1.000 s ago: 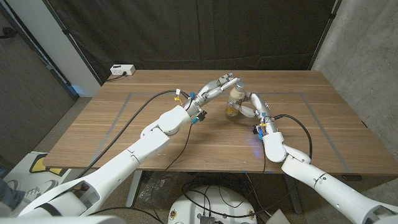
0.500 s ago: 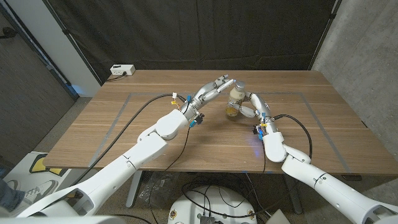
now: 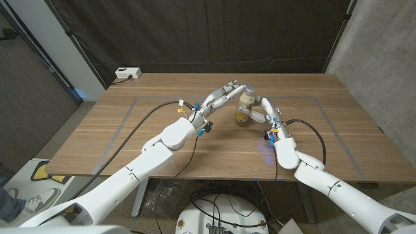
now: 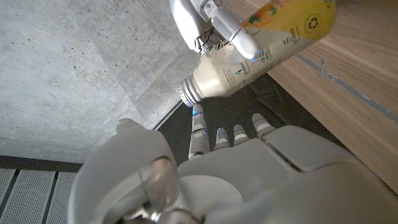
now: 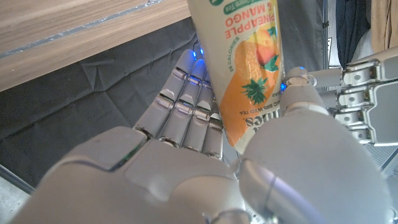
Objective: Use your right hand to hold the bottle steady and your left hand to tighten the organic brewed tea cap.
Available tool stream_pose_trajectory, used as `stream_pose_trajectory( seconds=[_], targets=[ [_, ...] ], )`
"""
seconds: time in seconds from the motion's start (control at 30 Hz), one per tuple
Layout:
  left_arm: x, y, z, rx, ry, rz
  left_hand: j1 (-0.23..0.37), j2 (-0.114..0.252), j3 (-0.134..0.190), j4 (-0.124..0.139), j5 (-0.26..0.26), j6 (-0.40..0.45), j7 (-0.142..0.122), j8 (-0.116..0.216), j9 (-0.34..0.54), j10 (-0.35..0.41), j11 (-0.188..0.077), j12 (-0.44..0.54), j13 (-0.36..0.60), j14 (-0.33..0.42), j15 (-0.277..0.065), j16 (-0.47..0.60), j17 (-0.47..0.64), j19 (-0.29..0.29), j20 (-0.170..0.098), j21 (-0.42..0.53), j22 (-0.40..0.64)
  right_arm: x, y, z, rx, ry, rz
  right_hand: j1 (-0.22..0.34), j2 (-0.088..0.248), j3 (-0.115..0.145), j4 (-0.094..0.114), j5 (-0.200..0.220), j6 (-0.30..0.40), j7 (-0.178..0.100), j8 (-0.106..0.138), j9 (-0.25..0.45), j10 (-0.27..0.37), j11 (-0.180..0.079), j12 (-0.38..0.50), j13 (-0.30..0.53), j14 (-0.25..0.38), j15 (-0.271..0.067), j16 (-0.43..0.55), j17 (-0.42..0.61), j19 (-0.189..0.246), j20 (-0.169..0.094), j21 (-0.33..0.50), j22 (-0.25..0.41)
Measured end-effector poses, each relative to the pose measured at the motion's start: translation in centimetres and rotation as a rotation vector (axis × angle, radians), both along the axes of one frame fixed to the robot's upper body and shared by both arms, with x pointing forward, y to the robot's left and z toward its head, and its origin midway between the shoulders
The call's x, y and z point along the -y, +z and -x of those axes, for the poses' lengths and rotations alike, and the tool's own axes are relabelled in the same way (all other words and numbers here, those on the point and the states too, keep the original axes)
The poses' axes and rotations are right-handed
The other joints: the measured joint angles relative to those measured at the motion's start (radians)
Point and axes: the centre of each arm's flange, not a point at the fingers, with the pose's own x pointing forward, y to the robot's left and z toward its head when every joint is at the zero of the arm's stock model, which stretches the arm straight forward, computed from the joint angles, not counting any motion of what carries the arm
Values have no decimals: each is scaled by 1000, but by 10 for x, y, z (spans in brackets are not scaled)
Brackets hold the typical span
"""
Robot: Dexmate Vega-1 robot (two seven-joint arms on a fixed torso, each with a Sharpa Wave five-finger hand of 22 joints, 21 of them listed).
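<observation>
The tea bottle [image 3: 244, 106] stands tilted on the wooden table [image 3: 162, 97], pale at the neck with an orange pineapple-mango label [image 5: 245, 74]. My right hand [image 3: 262, 112] grips its body from the right, fingers and thumb wrapped around the label [image 5: 186, 155]. The cap [image 3: 249, 90] tops the neck and shows as a pale ring [image 4: 188, 94] in the left wrist view. My left hand [image 3: 220, 96] reaches in from the left with fingers stretched out and holds nothing; its fingertips [image 4: 199, 121] stop just short of the cap. The same hand [image 5: 364, 87] appears beside the bottle in the right wrist view.
A white power box [image 3: 128, 73] sits at the table's back left corner. Grey tape lines [image 3: 123, 123] mark a rectangle on the tabletop. Black cables [image 3: 156, 107] trail along both forearms. A dark curtain hangs behind the table.
My left hand has drawn back a little from the cap toward the left, its fingers coming off it. The right hand and the bottle have stayed put.
</observation>
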Motion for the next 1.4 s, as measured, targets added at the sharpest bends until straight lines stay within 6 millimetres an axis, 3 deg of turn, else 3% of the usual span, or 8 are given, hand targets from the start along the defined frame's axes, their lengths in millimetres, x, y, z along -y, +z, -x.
stream_pose_trajectory(
  seconds=[0.83,1.27,1.3,1.4],
  targets=[
    [32,20,-11,43,-74,-91,0,0,8,0,0,0,0,-1,0,0,0,0,0,0,0,0,0,0,0,0,0,2,-3,6,11,-12,-4,-2,2,5,-5,2,0,0,0,0,0,0,1,2,0,0,0,0,-2,-2,5,0],
    [23,18,-14,31,-30,-54,3,3,8,0,0,-4,-4,0,0,0,0,0,0,0,0,0,0,0,0,0,0,3,-2,5,10,-14,-10,-2,2,5,-5,1,0,0,0,0,0,0,1,2,0,0,0,0,-2,-2,5,0],
    [23,7,-15,11,-29,-53,3,3,8,0,0,-4,-4,0,0,0,0,0,0,0,0,0,0,0,0,0,0,3,-2,5,10,-13,-12,-2,2,5,-4,1,0,0,0,0,0,0,1,2,0,0,0,0,-2,-2,5,0],
    [14,14,-10,27,-12,-34,11,10,8,0,0,-4,-4,0,0,0,0,0,0,0,0,0,0,0,0,0,0,3,-2,4,7,-10,-8,-2,2,4,-4,1,0,0,0,0,0,0,1,1,0,0,0,0,-2,-2,5,0]
  ],
)
